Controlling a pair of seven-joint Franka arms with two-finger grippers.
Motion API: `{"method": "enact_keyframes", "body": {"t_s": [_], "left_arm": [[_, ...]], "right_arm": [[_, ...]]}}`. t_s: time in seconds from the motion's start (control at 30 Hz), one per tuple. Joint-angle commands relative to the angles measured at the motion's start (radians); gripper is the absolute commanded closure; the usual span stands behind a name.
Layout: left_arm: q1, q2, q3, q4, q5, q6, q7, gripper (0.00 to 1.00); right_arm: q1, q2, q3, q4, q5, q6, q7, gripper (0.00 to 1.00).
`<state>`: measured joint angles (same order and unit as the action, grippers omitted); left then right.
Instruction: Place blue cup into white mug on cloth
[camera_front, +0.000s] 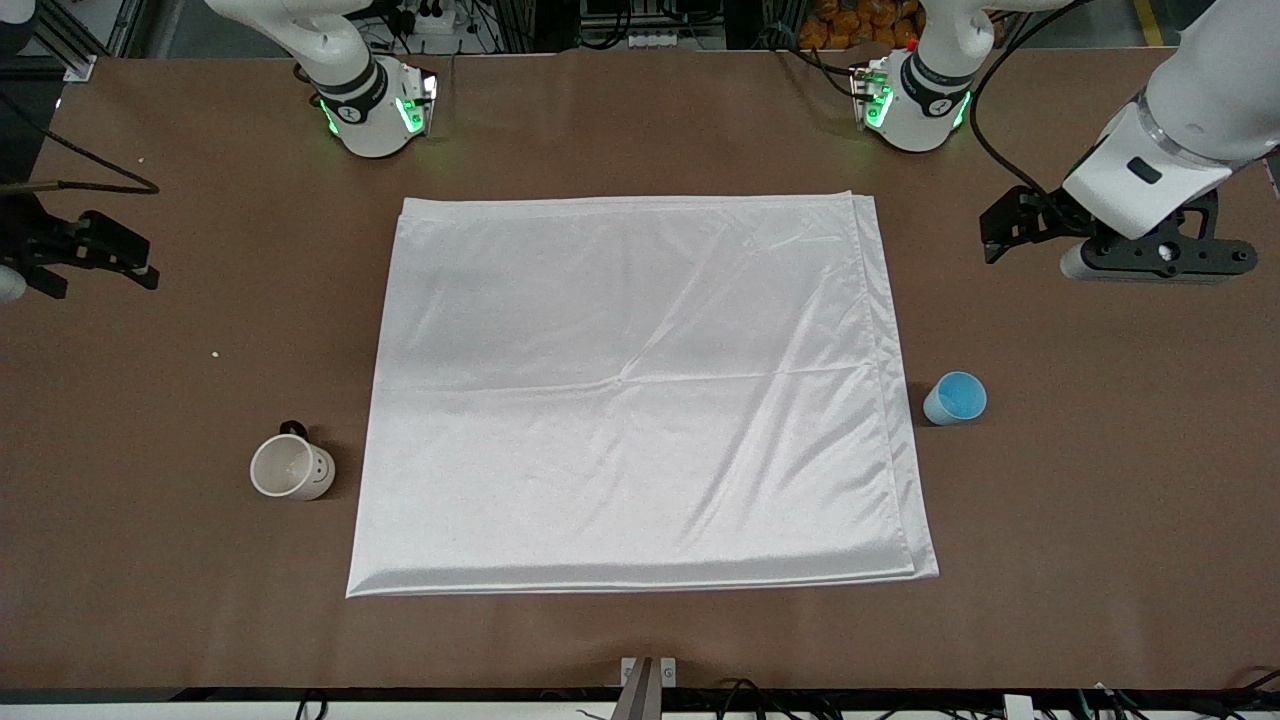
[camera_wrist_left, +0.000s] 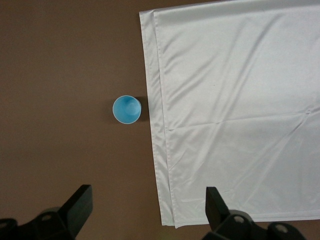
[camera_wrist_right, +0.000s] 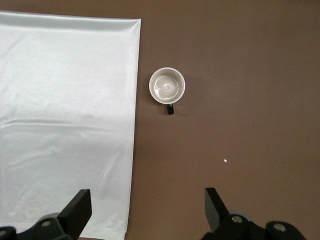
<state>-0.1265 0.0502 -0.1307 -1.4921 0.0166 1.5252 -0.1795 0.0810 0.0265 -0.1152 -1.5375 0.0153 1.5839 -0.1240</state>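
Left wrist view: blue cup (camera_wrist_left: 126, 109) upright on table, apart from left end effector (camera_wrist_left: 149, 206), fingers spread, empty.

Robotics lab. Two white arm bases (camera_front: 375, 105) with green status lights are bolted along one edge of a brown-covered tabletop (camera_front: 1100, 500). Above that edge: black cabling (camera_front: 640, 25), aluminium framing (camera_front: 75, 40), and possibly an orange-stocked crate (camera_front: 860, 22), though that is indistinct.
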Motion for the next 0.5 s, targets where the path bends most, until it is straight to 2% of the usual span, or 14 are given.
{"method": "enact_keyframes", "body": {"t_s": [0.0,0.47], "left_arm": [[-0.005,0.011,-0.001,0.032,0.023,-0.002,0.000,0.00],[-0.005,0.034,-0.004,0.027,0.031,0.009,-0.024,0.00]], "right_arm": [[-0.029,-0.039,0.023,-0.038,0.005,-0.024,0.012,0.00],[-0.036,-0.045,0.025,-0.062,0.006,-0.024,0.012,0.00]]}}
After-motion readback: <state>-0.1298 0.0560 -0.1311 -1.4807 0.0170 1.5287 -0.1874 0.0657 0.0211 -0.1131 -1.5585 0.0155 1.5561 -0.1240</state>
